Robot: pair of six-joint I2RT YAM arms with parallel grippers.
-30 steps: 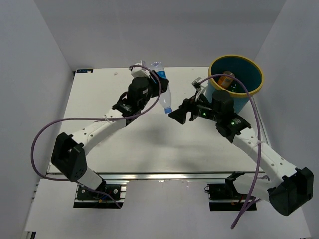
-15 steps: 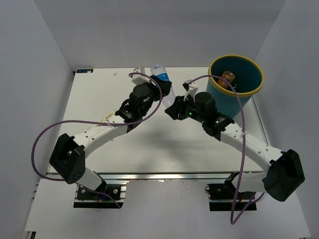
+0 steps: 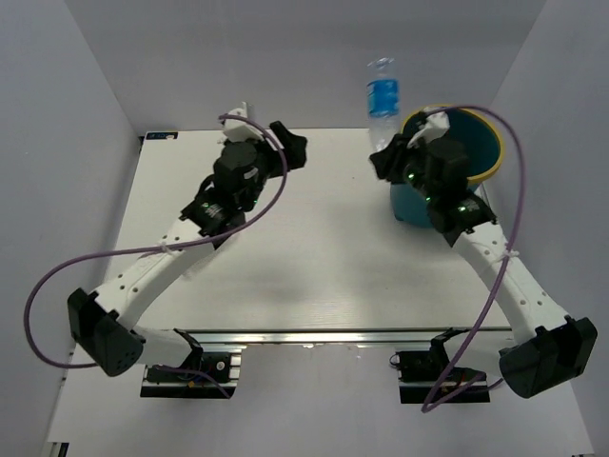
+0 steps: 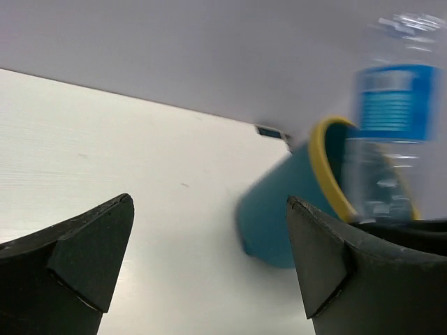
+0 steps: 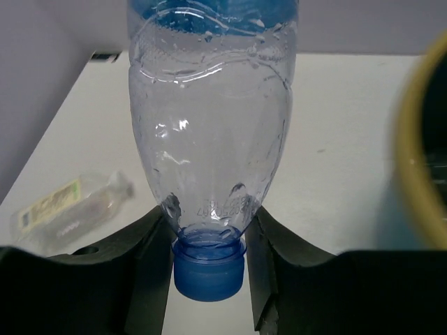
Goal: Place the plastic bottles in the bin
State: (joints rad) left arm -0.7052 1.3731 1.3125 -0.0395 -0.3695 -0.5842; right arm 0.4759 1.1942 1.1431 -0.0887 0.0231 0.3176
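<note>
Right fingers (image 5: 150, 279) pinch a clear, blue-labelled, blue-capped bottle (image 5: 209, 139) by its neck; left fingers (image 4: 77, 262) spread.

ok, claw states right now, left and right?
Left claw: open, holding nothing.
Right claw: closed on a clear bottle, gripped at the neck just above its blue cap.

Stood cap-down in the right gripper (image 5: 209, 259), pinched at the neck: clear plastic bottle (image 5: 213, 125) with blue label and blue cap, droplets inside, body rising upright above the fingers. Sat upright close beside that gripper, on its right: round teal bin (image 3: 481, 143) with yellow rim. Lay on its side, off to the gripper's left and apart from it: small clear bottle (image 5: 70, 209) with pale yellowish label.
</note>
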